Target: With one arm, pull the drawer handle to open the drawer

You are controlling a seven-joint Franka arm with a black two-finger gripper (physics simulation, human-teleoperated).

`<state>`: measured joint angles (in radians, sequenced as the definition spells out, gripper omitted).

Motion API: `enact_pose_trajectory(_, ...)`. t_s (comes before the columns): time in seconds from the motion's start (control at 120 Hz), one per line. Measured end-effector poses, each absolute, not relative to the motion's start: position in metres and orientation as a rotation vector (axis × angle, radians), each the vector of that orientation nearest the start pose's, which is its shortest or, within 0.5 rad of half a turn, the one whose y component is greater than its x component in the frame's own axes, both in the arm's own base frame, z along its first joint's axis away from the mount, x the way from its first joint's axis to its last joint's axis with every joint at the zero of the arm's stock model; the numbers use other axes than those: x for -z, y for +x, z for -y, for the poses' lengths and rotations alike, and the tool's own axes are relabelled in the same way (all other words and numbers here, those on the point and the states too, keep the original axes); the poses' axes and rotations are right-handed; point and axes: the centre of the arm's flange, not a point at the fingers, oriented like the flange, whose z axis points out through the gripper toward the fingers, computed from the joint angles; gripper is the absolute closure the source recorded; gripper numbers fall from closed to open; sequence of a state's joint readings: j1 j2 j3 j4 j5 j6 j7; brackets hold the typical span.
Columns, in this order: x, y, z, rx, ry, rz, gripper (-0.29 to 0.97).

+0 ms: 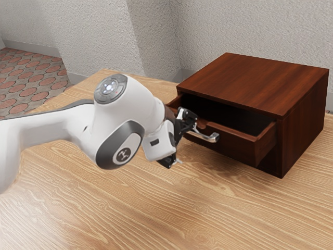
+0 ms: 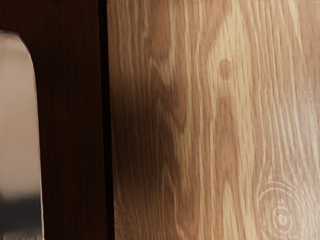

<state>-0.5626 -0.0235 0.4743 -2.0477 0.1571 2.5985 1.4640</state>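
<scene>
Here, at the exterior view's far left, a strip of red patterned floor [image 1: 26,78] lies beyond the light wooden table [image 1: 156,208]. The white arm [image 1: 78,130] comes in from that side and reaches across the tabletop toward the exterior view's right. Its black gripper [image 1: 178,136] is at the end of the silver handle [image 1: 205,136] nearer the exterior view's left, and the 2 overlap there. I cannot tell whether the gripper is clamped on the handle or open around it.

Further right, the handle is mounted on the dark front of the 1 drawer [image 1: 237,143]. The drawer stands partly pulled out of the dark wooden cabinet [image 1: 260,83], with a shadowed gap above its front edge. The cabinet rests on the table, close to the white textured wall [image 1: 234,26].

In the wrist view, a pale blurred metal shape [image 2: 17,125] lies against the dark wood of the drawer front [image 2: 70,120]. Beside that runs a thin black gap, and past it the table's grain [image 2: 215,120], shadowed near the drawer.
</scene>
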Motion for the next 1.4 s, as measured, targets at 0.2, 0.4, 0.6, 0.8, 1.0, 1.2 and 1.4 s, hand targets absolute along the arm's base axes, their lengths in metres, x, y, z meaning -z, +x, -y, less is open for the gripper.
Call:
enact_pose_trajectory(0.2, -0.517, 0.570, 0.042, 0.515, -1.795, -1.959, 0.01)
enact_pose_trajectory(0.4, -0.515, 0.558, 0.040, 0.513, -1.800, -1.975, 0.00)
enact_pose_trajectory(0.6, -0.516, 0.547, 0.040, 0.471, -1.802, -2.009, 0.00)
enact_pose_trajectory(0.8, -0.532, 0.518, 0.040, 0.453, -1.783, -2.002, 0.06)
enact_pose_trajectory(1.0, -0.540, 0.498, 0.055, 0.431, -1.752, -2.013, 0.03)
enact_pose_trajectory(1.2, -0.547, 0.486, 0.060, 0.433, -1.746, -2.012, 0.01)
enact_pose_trajectory(1.4, -0.590, 0.484, 0.060, 0.494, -1.724, -1.959, 0.01)
